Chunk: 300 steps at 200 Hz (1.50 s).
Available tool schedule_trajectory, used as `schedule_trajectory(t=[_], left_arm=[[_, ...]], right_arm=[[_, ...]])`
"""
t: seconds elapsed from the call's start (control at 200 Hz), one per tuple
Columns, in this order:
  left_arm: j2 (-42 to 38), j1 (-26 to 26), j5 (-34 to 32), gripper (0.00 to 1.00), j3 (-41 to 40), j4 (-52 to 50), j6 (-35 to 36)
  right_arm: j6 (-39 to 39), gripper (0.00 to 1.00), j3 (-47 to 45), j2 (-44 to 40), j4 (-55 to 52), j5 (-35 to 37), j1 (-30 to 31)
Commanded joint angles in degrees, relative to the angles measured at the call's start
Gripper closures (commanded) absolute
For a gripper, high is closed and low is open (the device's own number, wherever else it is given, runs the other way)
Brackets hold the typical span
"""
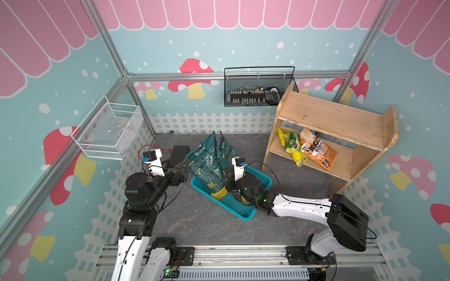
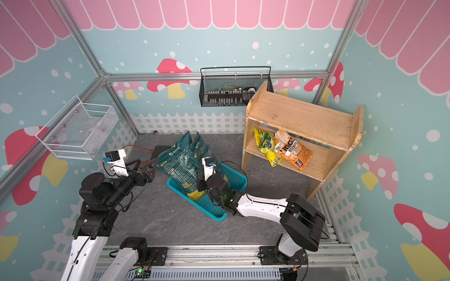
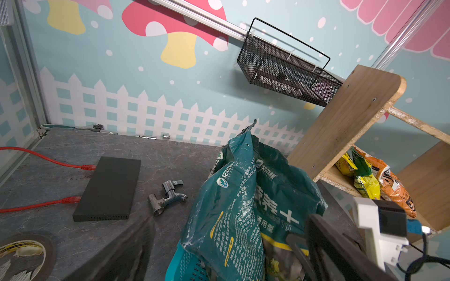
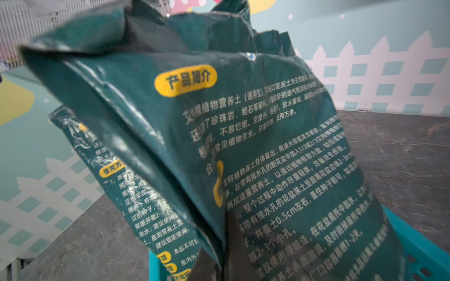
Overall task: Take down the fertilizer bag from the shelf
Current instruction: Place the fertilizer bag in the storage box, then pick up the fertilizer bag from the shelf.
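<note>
Step in hand: I'd call this the set-down. The green fertilizer bag [image 4: 267,146] is off the shelf [image 1: 328,119] and stands in the teal basket [image 1: 233,204].

Where the bag is: in that basket on the grey tabletop, near the foot of the shelf. It is pressed up against a second green bag [image 4: 151,214] that shares the basket.

Right gripper [image 4: 220,255]: its fingers are pinched tight on a fold low on the fertilizer bag. The bag's printed side fills most of the wrist view.

Left gripper [image 1: 184,171]: its fingers are spread and hold nothing. It sits at the outer side of the pair of green bags, and I can't tell whether it touches them.

On the shelf: a yellow bag [image 1: 293,148] and an orange bag [image 1: 319,152] lean together on the lower tier, and neither arm is near them.

Next move, my guess: let go. That calls for opening slowly so the fold slips free without dragging the bag over. Then the arm backs out above the basket wall.

Risk, as I read it: the bag leans and looks floppy. Once released it may slump onto its neighbour or tip over the low rim.

How the bag looks: dark green plastic, heavily creased and crinkled. It carries white lettering, yellow label patches and a yellow band near the base.

Top of the bag: crumpled and standing up in ragged peaks. Pale scuffs dull the sheen in places.
</note>
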Motion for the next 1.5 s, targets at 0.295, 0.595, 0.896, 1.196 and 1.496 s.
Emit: schedule_trajectory(t=[0.295, 0.595, 0.896, 1.196, 1.496], left_arm=[[-0.54, 0.32, 0.58, 0.01, -0.45, 0.61, -0.21], [-0.53, 0.32, 0.57, 0.01, -0.45, 0.68, -0.15], [-0.53, 0.36, 0.49, 0.01, -0.58, 0.6, -0.15], [-0.53, 0.36, 0.47, 0.01, -0.53, 0.6, -0.06], [-0.17, 0.33, 0.57, 0.01, -0.66, 0.77, -0.12]], right_arm=[[-3.05, 0.59, 3.72, 5.89, 9.76, -6.77, 1.05], [-7.44, 0.33, 4.37, -2.22, 2.61, -3.45, 1.21], [-14.24, 0.26, 4.14, -19.42, -12.92, 12.64, 1.19], [-27.85, 0.31, 4.35, -27.44, -26.25, 34.57, -6.27], [-21.59, 0.29, 7.84, -21.5, -40.55, 33.1, -18.42]])
